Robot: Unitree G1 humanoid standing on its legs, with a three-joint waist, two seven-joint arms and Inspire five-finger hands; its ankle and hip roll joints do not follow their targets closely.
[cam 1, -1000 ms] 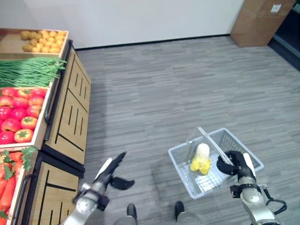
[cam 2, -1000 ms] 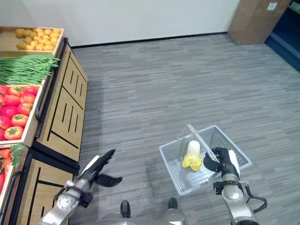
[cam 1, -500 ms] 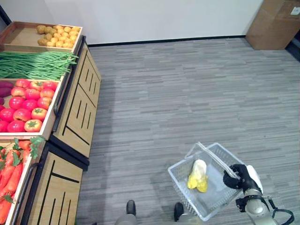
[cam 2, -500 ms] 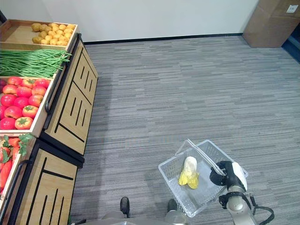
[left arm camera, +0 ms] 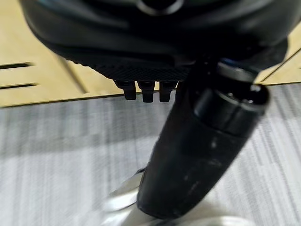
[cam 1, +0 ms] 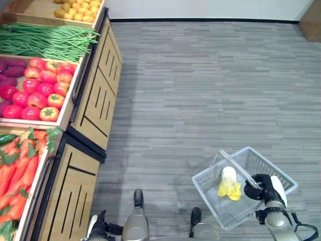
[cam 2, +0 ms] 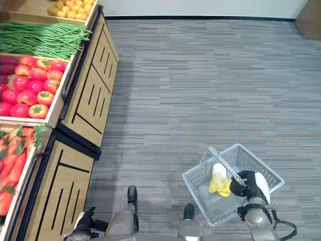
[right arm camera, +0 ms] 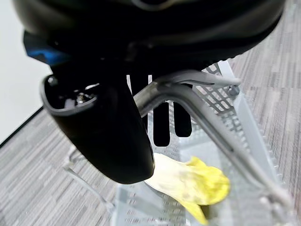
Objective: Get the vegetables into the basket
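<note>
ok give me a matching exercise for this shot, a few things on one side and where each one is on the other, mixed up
Things:
1. cabbage
2. green beans
3. tomatoes
4. basket handle

Places:
A. in the crate between the beans and the carrots
B. in the right hand
C. lying in the basket
D. in the crate just past the tomatoes

Pairs: 1-C, 2-D, 3-A, 4-B

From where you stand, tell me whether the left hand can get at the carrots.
Probably not yet. The left hand hangs low beside the wooden stand, below the carrots in their top bin; the right hand grips the basket handle.
</note>
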